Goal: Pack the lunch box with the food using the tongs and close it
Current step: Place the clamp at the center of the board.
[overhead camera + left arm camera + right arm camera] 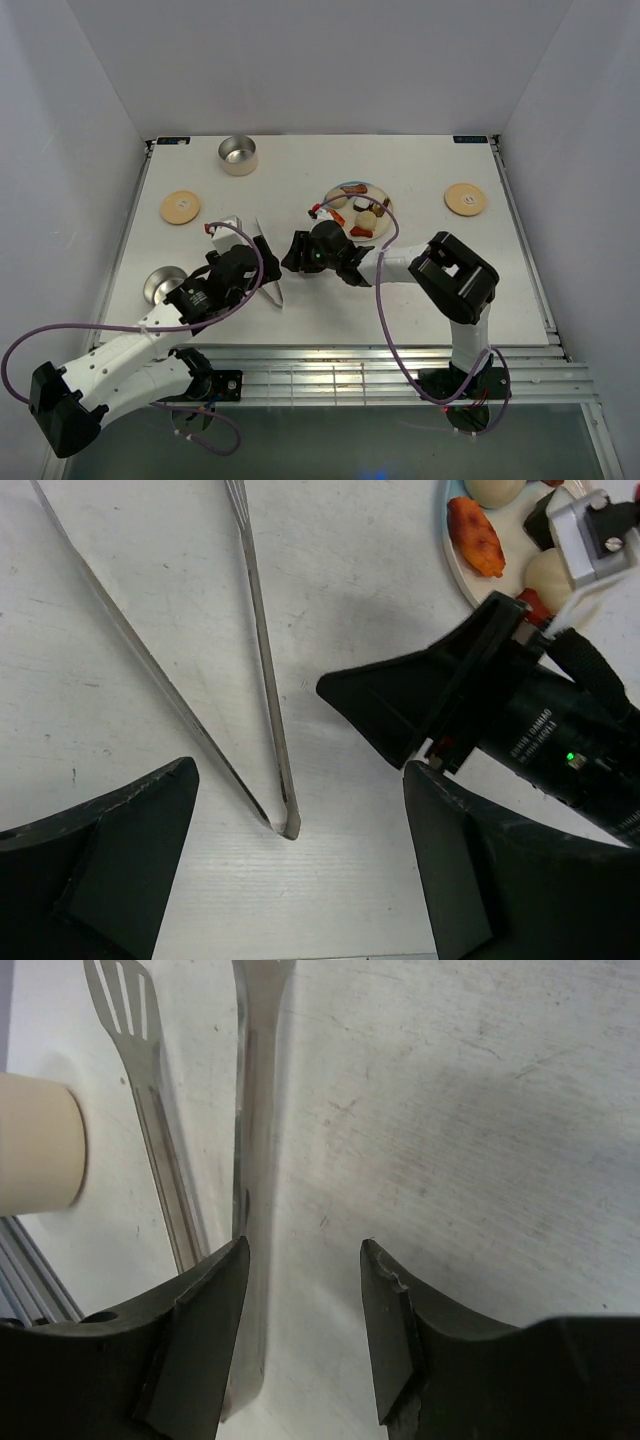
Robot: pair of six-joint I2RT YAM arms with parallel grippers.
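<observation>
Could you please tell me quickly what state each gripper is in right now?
Left gripper: open, the tongs' joined end between its fingers, not gripped.
Right gripper: open, one arm of the tongs between its jaws, not gripped.

Bright, even light from overhead floods the white table (300,170), shadows soft and grey, a sheen running down the tongs (255,1110), and the right wrist view's close foreground is blurry.

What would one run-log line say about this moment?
tongs flat on table | left end effector open over their joint | right end effector open over one of their arms | food on plate
</observation>
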